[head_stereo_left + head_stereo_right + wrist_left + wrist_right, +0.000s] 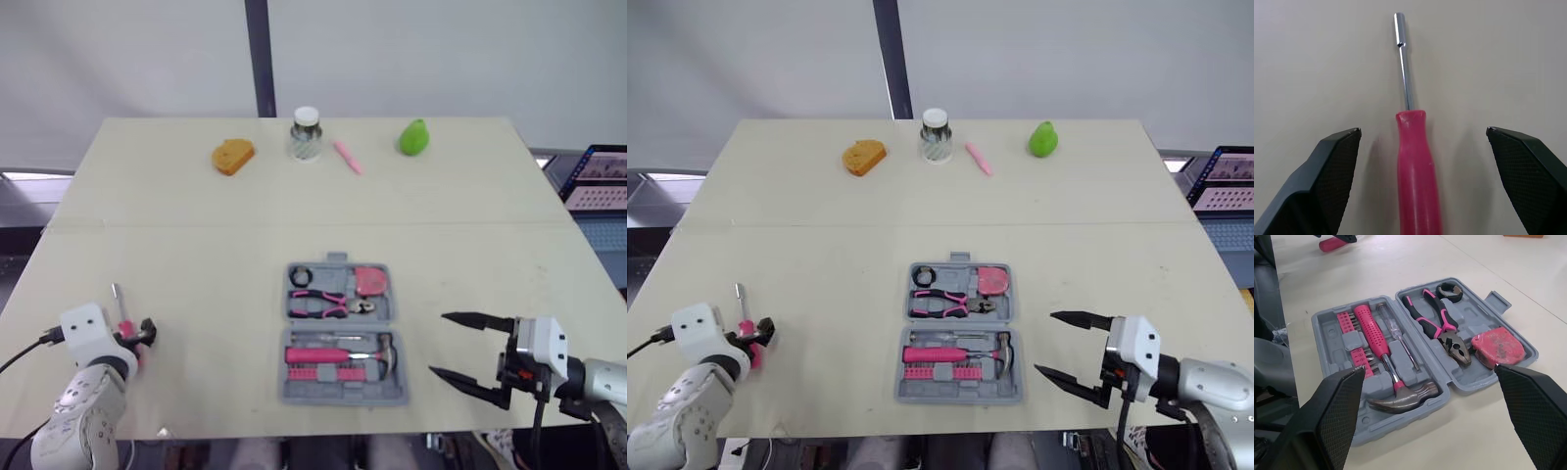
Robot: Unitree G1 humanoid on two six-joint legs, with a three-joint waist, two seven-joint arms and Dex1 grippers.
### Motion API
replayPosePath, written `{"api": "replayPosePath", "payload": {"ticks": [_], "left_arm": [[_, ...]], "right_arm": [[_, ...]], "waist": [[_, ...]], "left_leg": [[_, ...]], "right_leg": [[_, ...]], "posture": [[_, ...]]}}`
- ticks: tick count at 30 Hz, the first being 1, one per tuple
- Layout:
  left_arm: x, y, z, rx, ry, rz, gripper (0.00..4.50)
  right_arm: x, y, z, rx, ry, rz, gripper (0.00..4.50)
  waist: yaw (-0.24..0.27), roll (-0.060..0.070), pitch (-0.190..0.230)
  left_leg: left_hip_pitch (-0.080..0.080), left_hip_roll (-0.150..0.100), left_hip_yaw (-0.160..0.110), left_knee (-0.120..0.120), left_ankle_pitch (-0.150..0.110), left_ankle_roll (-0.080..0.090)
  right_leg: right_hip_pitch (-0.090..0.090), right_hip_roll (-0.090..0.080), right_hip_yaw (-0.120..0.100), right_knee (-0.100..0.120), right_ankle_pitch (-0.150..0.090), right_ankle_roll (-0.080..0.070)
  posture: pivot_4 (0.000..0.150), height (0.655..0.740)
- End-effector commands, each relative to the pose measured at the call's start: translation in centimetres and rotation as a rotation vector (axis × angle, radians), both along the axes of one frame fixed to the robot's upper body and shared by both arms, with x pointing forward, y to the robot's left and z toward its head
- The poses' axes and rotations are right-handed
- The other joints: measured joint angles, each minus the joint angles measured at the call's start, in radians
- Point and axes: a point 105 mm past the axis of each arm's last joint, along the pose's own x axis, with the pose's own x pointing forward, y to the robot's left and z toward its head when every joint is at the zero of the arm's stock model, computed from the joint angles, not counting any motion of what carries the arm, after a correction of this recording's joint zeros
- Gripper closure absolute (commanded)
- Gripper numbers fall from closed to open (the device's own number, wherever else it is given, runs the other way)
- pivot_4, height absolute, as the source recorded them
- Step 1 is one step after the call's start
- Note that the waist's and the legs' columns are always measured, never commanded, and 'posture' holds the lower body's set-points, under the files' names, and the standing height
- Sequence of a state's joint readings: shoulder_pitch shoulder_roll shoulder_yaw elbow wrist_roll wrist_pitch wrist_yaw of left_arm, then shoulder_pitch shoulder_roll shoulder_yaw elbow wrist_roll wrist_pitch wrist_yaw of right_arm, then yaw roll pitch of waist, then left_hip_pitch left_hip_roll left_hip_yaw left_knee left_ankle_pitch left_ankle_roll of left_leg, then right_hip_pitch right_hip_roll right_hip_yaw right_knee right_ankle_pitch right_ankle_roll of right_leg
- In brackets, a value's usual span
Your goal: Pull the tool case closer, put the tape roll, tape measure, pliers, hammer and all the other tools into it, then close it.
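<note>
The grey tool case (392,323) lies open near the table's front middle. It holds the black tape roll (300,276), pink tape measure (369,281), pliers (329,305), a hammer (343,353) and a row of pink bits. A pink-handled driver (1413,156) with a steel shaft lies on the table at the front left. My left gripper (1422,131) is open, one finger on each side of the handle without touching it. To the right of the case my right gripper (470,354) hovers open and holds nothing, its fingers pointing at the case (1415,357).
Along the far edge stand an orange sponge (233,156), a glass jar (307,134), a pink marker (347,157) and a green pear (414,137). A laptop (600,186) sits beyond the table's right side.
</note>
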State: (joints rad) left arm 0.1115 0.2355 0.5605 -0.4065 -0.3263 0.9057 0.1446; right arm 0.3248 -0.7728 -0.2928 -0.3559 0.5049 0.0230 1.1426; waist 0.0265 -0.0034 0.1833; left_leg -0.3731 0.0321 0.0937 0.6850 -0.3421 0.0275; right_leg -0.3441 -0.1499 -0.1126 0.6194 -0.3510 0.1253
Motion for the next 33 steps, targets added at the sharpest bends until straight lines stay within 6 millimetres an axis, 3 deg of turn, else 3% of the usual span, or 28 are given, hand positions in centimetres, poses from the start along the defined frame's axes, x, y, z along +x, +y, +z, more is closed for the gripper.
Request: {"api": "replayPosePath", "payload": {"ticks": [1,8,29,31,33], "left_arm": [[0.0,0.7,0.1,0.024,0.003,0.008,0.10],[0.7,0.5,-0.7,0.021,0.010,-0.010,0.10],[2.2,0.2,-0.6,0.016,-0.014,-0.048,0.10],[2.3,0.2,-0.5,0.018,-0.014,-0.044,0.62],[2.3,0.2,-0.6,0.018,-0.012,-0.043,1.44]], "right_arm": [[0.0,-0.1,1.2,-0.012,-0.055,-0.002,0.00],[0.0,-0.3,1.4,-0.018,-0.054,-0.008,0.00],[0.0,-0.3,1.3,-0.014,-0.050,-0.021,0.00],[0.0,-0.3,1.3,-0.014,-0.049,-0.023,0.00],[-0.1,-0.2,1.3,-0.015,-0.048,-0.023,0.00]], "waist": [[0.000,0.000,0.000],[0.005,0.000,0.000],[0.028,0.001,-0.001],[0.027,0.001,-0.001],[0.026,0.001,-0.001]], "left_leg": [[0.000,0.000,0.000,0.000,0.000,0.000],[0.000,0.000,0.000,0.000,0.000,-0.001],[0.001,0.000,0.000,0.000,-0.001,-0.005],[0.001,0.000,0.000,0.000,-0.001,-0.005],[0.001,0.000,0.000,0.000,-0.001,-0.005]], "right_leg": [[0.000,0.000,0.000,0.000,0.000,0.000],[0.000,-0.001,0.000,0.000,0.000,0.000],[0.000,-0.001,0.000,0.001,0.000,0.000],[0.000,-0.001,0.000,0.001,0.000,0.000],[0.000,-0.001,0.001,0.001,0.000,0.000]], "posture": [[0.150,0.6950],[0.150,0.6950],[0.150,0.6950],[0.150,0.6950],[0.150,0.6950]]}}
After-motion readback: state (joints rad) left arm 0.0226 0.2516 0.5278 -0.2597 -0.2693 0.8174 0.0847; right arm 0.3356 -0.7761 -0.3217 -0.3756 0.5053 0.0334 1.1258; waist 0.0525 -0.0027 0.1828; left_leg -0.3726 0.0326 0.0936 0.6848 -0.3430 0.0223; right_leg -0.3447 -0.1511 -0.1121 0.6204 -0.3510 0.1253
